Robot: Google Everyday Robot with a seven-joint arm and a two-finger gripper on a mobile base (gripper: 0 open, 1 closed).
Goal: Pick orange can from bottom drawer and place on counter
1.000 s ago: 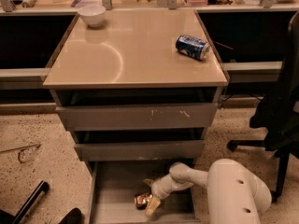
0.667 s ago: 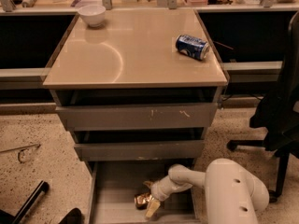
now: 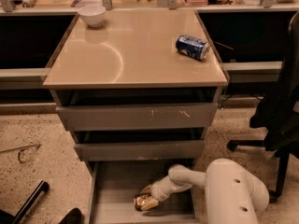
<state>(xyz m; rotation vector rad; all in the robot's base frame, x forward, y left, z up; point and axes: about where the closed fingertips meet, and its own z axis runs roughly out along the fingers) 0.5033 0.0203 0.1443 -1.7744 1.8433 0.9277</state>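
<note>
we see the orange can (image 3: 143,203) on the bottom drawer (image 3: 112,195) floor, right at the claw (image 3: 152,196) tip, touching, can't tell if the claw's clamped, can seems sideways, long axis roughly left-right

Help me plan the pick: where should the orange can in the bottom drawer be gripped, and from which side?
Probably across its round body, from above-right: the orange can lies low on the bottom drawer floor, and the gripper is beside it.

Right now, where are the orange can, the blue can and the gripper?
orange can (image 3: 143,203): camera view, its dented side.
blue can (image 3: 192,47): camera view, its printed side.
gripper (image 3: 152,196): camera view, its tip, down in the bottom drawer (image 3: 117,190).
</note>
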